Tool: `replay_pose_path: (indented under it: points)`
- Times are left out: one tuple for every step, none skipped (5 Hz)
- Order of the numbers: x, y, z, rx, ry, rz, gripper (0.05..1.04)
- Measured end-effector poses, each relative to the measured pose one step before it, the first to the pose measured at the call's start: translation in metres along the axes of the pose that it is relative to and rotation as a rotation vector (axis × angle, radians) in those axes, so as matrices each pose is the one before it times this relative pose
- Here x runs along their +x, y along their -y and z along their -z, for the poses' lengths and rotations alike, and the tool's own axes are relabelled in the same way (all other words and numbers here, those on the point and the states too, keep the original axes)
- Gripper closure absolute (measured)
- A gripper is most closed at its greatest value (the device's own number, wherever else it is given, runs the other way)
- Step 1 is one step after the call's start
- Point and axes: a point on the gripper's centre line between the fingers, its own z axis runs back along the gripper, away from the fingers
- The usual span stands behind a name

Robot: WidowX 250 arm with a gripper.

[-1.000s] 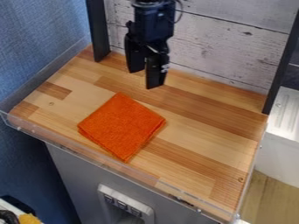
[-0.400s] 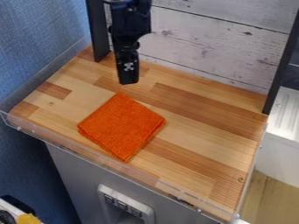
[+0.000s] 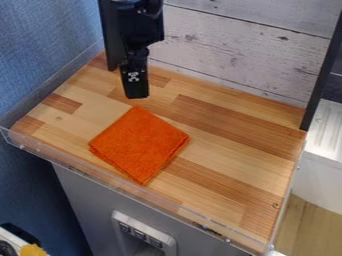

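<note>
Pale, weathered boards point(image 3: 234, 50) stand behind a wooden surface point(image 3: 234, 150) with a clear rim point(image 3: 120, 186) along its front. Over the back left of it hangs the hand point(image 3: 137, 92), close to the dark post point(image 3: 109, 45) in the view. It has shifted towards that post and looks turned from its earlier angle, while the orange cloth point(image 3: 139, 145) has not moved. By my reading, that changes only the hand's position and angle to the cloth — no contact shows, and the cloth's folds are undisturbed.

Folded and flat, the cloth lies on the left-middle part of the surface, one corner pointing up the view to just below the hand, the opposite one towards the front rim. Being nearly square, it has no clear long axis — its sides run roughly with the surface's edges. Whether the hand is apart or together I cannot tell; no held thing shows in it.
</note>
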Motion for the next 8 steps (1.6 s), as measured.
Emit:
replay_pose_path:
  points:
    - [-0.00183,-0.0007,-0.00589,-0.0125,-0.0049,0.0236,0.085]
    - [-0.00188,0.00121,-0.00513,-0.0173,-0.017,0.0142,0.087]
    - [-0.00426,0.00368,-0.00047,-0.0239,-0.0272,0.0055,0.087]
    - [-0.00414,0.00231,-0.00007,-0.0144,-0.0262,-0.0116,0.085]
    - [-0.00201,0.00345,0.00171,-0.0071,-0.032,-0.0121,0.085]
    - [0.00445,0.00578,-0.0013,0.0228,-0.0345,0.0004,0.087]
    - [0.0049,0.00674,0.00104,0.0367,-0.0323,-0.0094,0.088]
    - [0.00466,0.00237,-0.0006,0.0476,-0.0213,-0.0119,0.146]
